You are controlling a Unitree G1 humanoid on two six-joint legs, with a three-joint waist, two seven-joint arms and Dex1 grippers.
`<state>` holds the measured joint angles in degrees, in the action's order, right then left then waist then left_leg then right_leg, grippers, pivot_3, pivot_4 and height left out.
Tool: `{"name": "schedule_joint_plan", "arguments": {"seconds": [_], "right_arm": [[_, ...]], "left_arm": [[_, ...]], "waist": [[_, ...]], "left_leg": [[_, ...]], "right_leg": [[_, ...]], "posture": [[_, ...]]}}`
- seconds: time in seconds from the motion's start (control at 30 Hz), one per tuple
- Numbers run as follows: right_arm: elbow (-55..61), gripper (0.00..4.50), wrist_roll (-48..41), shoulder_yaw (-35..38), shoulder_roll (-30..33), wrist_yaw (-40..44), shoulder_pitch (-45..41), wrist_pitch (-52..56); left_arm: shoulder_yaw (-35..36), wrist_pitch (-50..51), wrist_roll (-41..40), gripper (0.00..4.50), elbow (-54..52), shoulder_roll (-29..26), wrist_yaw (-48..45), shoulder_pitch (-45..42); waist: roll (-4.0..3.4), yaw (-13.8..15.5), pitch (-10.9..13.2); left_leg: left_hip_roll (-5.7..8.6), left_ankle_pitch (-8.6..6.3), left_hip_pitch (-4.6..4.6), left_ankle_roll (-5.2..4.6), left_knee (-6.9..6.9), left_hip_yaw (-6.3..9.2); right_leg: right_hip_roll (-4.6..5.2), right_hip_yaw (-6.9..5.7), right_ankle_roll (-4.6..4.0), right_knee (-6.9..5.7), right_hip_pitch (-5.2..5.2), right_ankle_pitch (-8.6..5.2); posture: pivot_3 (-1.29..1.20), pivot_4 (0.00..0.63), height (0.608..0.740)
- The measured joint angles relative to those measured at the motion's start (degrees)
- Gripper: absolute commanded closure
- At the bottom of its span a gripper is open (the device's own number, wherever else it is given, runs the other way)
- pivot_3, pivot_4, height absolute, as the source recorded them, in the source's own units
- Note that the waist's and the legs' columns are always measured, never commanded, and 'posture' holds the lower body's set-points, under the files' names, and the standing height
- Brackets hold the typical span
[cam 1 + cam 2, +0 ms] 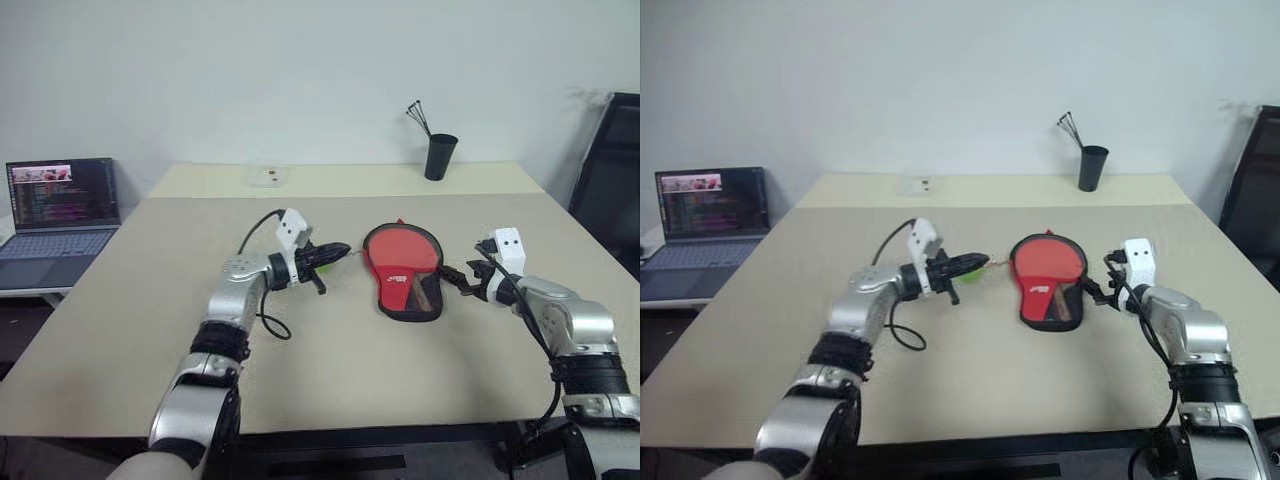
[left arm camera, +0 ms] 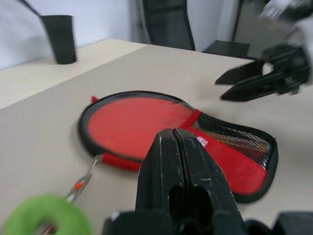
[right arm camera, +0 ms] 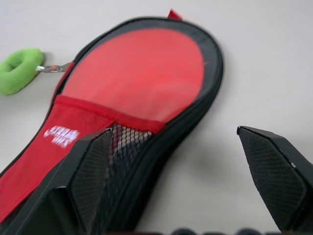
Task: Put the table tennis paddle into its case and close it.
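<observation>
Green ring clipped to case [image 1: 402, 270]

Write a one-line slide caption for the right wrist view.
Open right gripper beside the red-and-black case on the table, a green ring clipped at its far edge.

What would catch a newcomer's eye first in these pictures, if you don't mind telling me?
The red and black case lies flat at the middle of the beige table, the brightest thing there, with a green ring hooked to its edge by a small clip. The left gripper, fingers shut, is beside that ring, and the right gripper, fingers wide open, points at the case's narrow end. A black cup stands at the far edge.
</observation>
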<state>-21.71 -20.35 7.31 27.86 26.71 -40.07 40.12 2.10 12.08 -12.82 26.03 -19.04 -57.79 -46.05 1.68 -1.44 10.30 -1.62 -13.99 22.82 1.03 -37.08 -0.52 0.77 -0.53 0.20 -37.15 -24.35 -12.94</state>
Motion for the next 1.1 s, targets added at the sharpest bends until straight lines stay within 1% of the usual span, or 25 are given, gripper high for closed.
{"name": "schedule_joint_plan", "arguments": {"seconds": [0.1,0.27,0.5,0.67,0.7,0.73,0.93,1.0,1.1], "right_arm": [[-8.62,0.0,2.15,-0.88,-1.04,1.14,-2.81,-3.92],[-17.8,0.0,5.43,-2.51,-1.19,4.08,-5.62,-8.49],[-20.49,0.0,8.25,-5.17,-1.45,9.5,-6.9,-10.58],[-22.02,0.0,10.19,-6.29,-2.78,10.52,-8.46,-11.03],[-22.73,0.39,10.41,-6.36,-3.29,10.54,-8.91,-11.06],[-23.23,0.6,10.59,-6.37,-3.74,10.66,-9.21,-11.17],[-26.08,2.62,12.13,-6.89,-6.5,11.71,-11.35,-12.22],[-27.09,3.2,12.47,-6.91,-7.21,11.71,-12.03,-12.32],[-28.54,4.08,12.56,-6.62,-8.27,11.45,-12.89,-12.27]], "left_arm": [[0.12,4.06,-1.14,4.47,-7.02,-1.66,1.59,2.71],[0.22,6.81,-2.22,4.47,-10.45,-3.73,3.4,3.58],[0.29,7.24,-2.53,4.47,-10.45,-4.14,4.65,3.59],[-0.08,7.12,-2.55,4.47,-10.44,-4.1,4.73,3.58],[-0.11,7.05,-2.55,4.5,-10.44,-4.1,4.74,3.58],[-0.12,6.96,-2.55,4.5,-10.43,-4.11,4.75,3.58],[-0.24,6.17,-2.54,4.5,-10.33,-4.17,4.73,3.59],[-0.24,6.07,-2.53,4.5,-10.33,-4.23,4.72,3.62],[-0.23,6.01,-2.61,4.5,-10.43,-4.92,4.49,4.47]], "waist": [[0.0,0.24,0.0],[0.0,0.18,0.0],[-0.01,-0.2,-0.01],[-0.02,-0.66,-0.03],[-0.01,-0.73,-0.03],[-0.01,-0.78,-0.03],[0.03,-1.49,-0.06],[0.03,-1.69,-0.06],[0.06,-1.95,-0.08]], "left_leg": [[0.02,0.0,-0.01,0.0,-0.03,0.0],[0.06,0.0,-0.03,0.0,-0.07,-0.06],[0.04,0.0,-0.12,0.0,-0.05,-0.04],[0.05,0.0,-0.38,0.0,-0.02,-0.13],[0.03,0.0,-0.41,0.0,-0.01,-0.14],[0.01,0.0,-0.45,0.0,-0.01,-0.14],[-0.05,0.0,-0.86,0.0,-0.01,-0.25],[-0.04,0.0,-0.97,0.0,-0.01,-0.3],[-0.06,0.0,-1.13,0.0,0.0,-0.4]], "right_leg": [[0.19,-0.01,0.01,-0.01,0.04,0.01],[0.27,-0.02,0.07,0.01,0.07,0.04],[0.22,-0.01,0.06,-0.03,0.12,0.04],[0.05,0.03,0.06,-0.12,0.19,0.04],[-0.01,0.04,0.04,-0.13,0.2,0.05],[-0.06,0.07,0.02,-0.14,0.21,0.07],[-0.17,0.31,-0.01,-0.49,0.27,0.06],[-0.18,0.43,0.22,-0.61,0.28,-0.08],[-0.25,0.84,0.23,-0.75,0.28,-0.08]], "posture": [[0.0,0.15,0.74],[0.0,0.15,0.74],[0.0,0.15,0.74],[0.0,0.15,0.74],[0.0,0.15,0.74],[0.0,0.15,0.74],[0.0,0.15,0.74],[0.0,0.15,0.74],[0.0,0.15,0.74]]}}
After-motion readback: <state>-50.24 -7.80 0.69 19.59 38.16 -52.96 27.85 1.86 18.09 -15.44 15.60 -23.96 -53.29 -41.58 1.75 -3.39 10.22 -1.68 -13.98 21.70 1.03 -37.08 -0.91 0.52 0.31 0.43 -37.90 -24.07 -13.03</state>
